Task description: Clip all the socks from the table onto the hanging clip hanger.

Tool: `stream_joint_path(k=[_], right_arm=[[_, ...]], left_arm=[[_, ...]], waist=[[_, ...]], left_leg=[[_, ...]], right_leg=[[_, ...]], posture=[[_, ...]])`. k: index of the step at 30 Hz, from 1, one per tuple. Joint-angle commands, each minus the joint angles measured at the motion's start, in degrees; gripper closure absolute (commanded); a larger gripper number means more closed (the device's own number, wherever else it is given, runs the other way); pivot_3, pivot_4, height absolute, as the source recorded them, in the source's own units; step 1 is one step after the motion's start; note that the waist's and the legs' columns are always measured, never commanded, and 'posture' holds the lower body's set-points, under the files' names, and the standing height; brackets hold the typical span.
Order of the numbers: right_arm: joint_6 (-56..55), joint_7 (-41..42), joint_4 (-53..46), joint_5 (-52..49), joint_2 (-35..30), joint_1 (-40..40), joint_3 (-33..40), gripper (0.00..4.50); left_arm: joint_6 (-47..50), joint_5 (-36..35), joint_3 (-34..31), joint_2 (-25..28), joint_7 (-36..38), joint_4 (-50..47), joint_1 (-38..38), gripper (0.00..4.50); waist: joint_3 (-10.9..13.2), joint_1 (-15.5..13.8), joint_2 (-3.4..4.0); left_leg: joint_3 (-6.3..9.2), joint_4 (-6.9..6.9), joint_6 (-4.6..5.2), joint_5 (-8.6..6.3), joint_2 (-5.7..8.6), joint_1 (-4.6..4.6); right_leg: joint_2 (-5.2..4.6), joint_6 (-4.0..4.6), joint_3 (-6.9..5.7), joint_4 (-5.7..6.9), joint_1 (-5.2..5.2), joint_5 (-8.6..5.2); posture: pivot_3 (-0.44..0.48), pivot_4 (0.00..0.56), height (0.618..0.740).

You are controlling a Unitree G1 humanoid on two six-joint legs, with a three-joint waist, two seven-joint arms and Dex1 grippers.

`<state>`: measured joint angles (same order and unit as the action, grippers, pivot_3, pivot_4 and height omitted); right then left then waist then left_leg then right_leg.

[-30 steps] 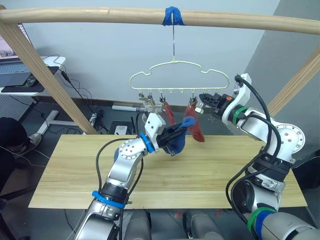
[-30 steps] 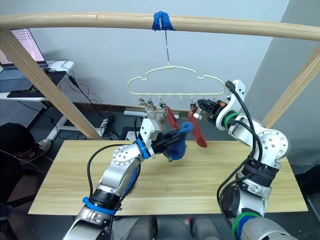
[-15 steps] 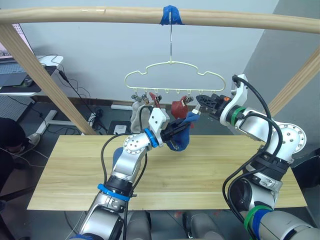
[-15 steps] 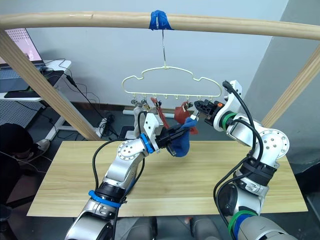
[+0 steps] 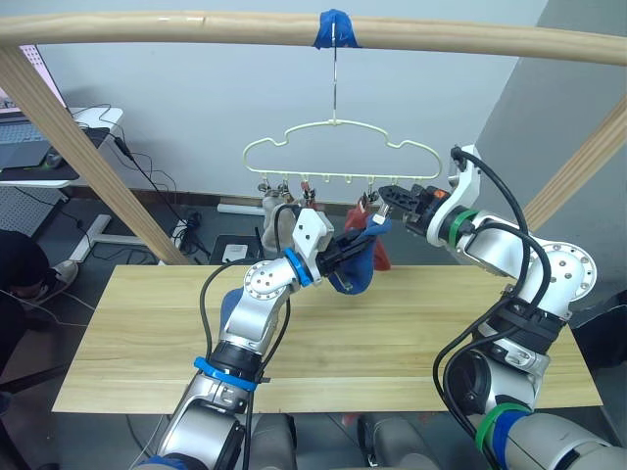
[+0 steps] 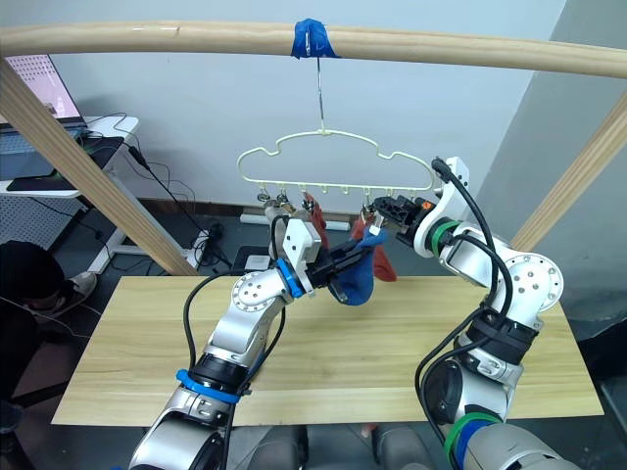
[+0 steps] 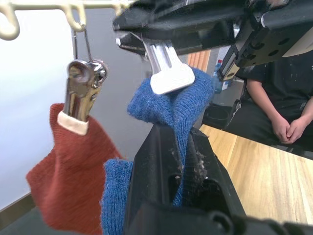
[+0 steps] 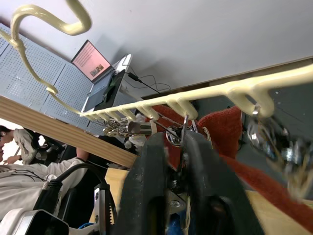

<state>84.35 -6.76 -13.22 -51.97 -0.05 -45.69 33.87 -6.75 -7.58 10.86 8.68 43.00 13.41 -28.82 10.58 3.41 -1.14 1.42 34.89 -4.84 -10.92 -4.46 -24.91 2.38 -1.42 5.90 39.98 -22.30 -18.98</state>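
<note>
The pale-yellow clip hanger (image 5: 333, 123) hangs by its hook from the overhead pole. My left gripper (image 5: 343, 257) is shut on a blue sock (image 5: 359, 272) and holds its cuff (image 7: 176, 100) up to a clip. My right gripper (image 5: 385, 196) is shut on that clip (image 8: 182, 142), whose white pad (image 7: 171, 78) rests on the cuff. A red sock (image 7: 68, 171) hangs clipped beside it, another red sock (image 6: 312, 208) further left, and a grey sock (image 5: 277, 223) at the hanger's left end. The table (image 5: 392, 333) lies below.
The frame is a wooden pole (image 5: 196, 27) overhead and slanted poles at left (image 5: 88, 147) and right (image 5: 578, 166). A desk with a laptop (image 5: 39, 147) stands back left. One person (image 5: 20, 279) is at the far left and another sits (image 7: 279, 98) beyond the table.
The hanger has swung a little to the left. My left gripper still holds the blue sock up at the clips, and my right gripper is still on a clip above the cuff.
</note>
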Motion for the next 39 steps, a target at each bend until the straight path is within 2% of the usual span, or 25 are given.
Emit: stream_joint_path(k=[1,5,7,8,13,20,24,29,34,35,37,39], right_arm=[[-0.44,0.56,-2.21,-1.73,-0.92,-0.25,-0.81,2.34],[-0.8,0.79,-2.77,-2.01,-2.29,0.1,-0.67,0.87],[-1.01,1.66,-4.64,-2.43,-4.4,1.24,-0.93,0.13],[-1.08,2.41,-6.17,-2.66,-5.85,2.25,-1.37,0.0],[-1.68,4.51,-10.89,-4.33,-9.3,6.58,-1.97,0.0],[-4.4,4.83,-12.69,-4.87,-11.47,10.13,-2.22,0.0],[-8.29,6.5,-13.99,-2.83,-13.96,13.24,-4.65,0.0],[-15.84,9.6,-15.82,1.63,-17.42,17.76,-10.71,0.0],[-28.59,11.4,-17.76,12.33,-19.15,21.97,-19.85,0.0],[-31.19,11.62,-17.81,14.6,-19.13,22.83,-21.61,0.27],[-35.22,11.74,-17.56,18.34,-19.2,24.02,-24.2,0.49],[-40.3,12.61,-16.97,23.45,-20.13,24.93,-28.11,1.21]], left_arm=[[-1.46,-0.55,0.09,-0.51,-0.09,-2.41,-0.55,4.5],[-1.31,-0.75,0.44,-0.71,0.49,-2.29,-0.67,4.5],[-0.52,-1.12,1.08,-1.12,1.34,-2.19,-0.86,3.86],[0.01,-1.35,1.47,-1.44,1.8,-2.08,-0.91,3.63],[1.88,-2.12,2.42,-2.52,3.71,-1.47,-0.75,2.18],[4.73,-4.01,2.72,-2.77,6.07,-2.08,0.51,0.04],[6.76,-5.12,1.64,-0.65,6.85,-4.67,2.4,0.02],[11.83,-8.6,-1.02,5.56,8.5,-12.37,7.33,0.02],[23.07,-17.3,-6.17,12.83,9.42,-24.95,12.07,0.02],[25.36,-19.09,-7.21,14.11,9.23,-27.4,12.64,0.0],[29.05,-21.92,-8.73,15.92,8.63,-30.75,13.24,0.0],[34.06,-25.45,-10.5,17.73,7.44,-33.69,13.64,0.0]], waist=[[0.0,0.0,0.0],[0.0,0.01,0.0],[0.0,0.0,0.0],[0.0,-0.14,0.0],[-0.01,0.06,0.01],[-0.02,1.38,0.03],[-0.03,1.56,0.04],[-0.04,1.75,0.06],[-0.04,1.51,0.06],[-0.04,1.43,0.06],[-0.03,1.3,0.05],[-0.03,1.07,0.05]], left_leg=[[0.0,0.0,0.0,0.0,0.0,0.0],[0.0,0.0,0.0,0.0,0.0,0.0],[0.0,0.0,0.0,0.0,0.0,0.0],[0.0,0.0,0.0,0.0,0.0,0.0],[-0.01,0.0,0.0,0.0,0.01,-0.04],[-0.01,0.04,0.0,0.01,0.02,0.0],[0.0,0.04,0.0,0.01,0.02,0.0],[0.0,0.03,-0.01,0.01,-0.01,0.02],[0.02,0.07,-0.02,0.02,-0.01,0.05],[0.03,0.07,-0.02,0.02,-0.01,0.04],[0.04,0.08,-0.02,0.02,0.0,0.05],[0.04,0.08,-0.02,0.02,0.01,0.05]], right_leg=[[0.0,0.0,0.0,0.0,0.0,0.0],[0.0,0.0,0.0,0.0,0.0,0.0],[0.0,0.0,0.0,0.0,0.0,0.0],[0.0,0.0,0.0,0.0,0.0,0.0],[-0.01,-0.01,0.0,-0.04,0.01,-0.01],[-0.01,-0.01,0.01,0.03,0.03,0.0],[-0.01,-0.01,0.0,0.02,0.04,-0.01],[0.0,-0.01,0.0,0.04,0.03,-0.01],[-0.01,-0.19,0.0,0.09,0.05,-0.11],[-0.02,-0.23,-0.02,0.08,0.05,-0.13],[-0.03,-0.24,-0.02,0.07,0.07,-0.13],[-0.04,-0.25,-0.03,0.06,0.09,-0.14]], posture=[[-0.03,0.163,0.74],[-0.037,0.158,0.74],[-0.041,0.157,0.74],[-0.047,0.154,0.74],[-0.07,0.149,0.74],[-0.078,0.139,0.74],[-0.072,0.133,0.74],[-0.051,0.136,0.74],[-0.017,0.151,0.74],[-0.009,0.154,0.74],[0.0,0.158,0.74],[0.011,0.163,0.74]])
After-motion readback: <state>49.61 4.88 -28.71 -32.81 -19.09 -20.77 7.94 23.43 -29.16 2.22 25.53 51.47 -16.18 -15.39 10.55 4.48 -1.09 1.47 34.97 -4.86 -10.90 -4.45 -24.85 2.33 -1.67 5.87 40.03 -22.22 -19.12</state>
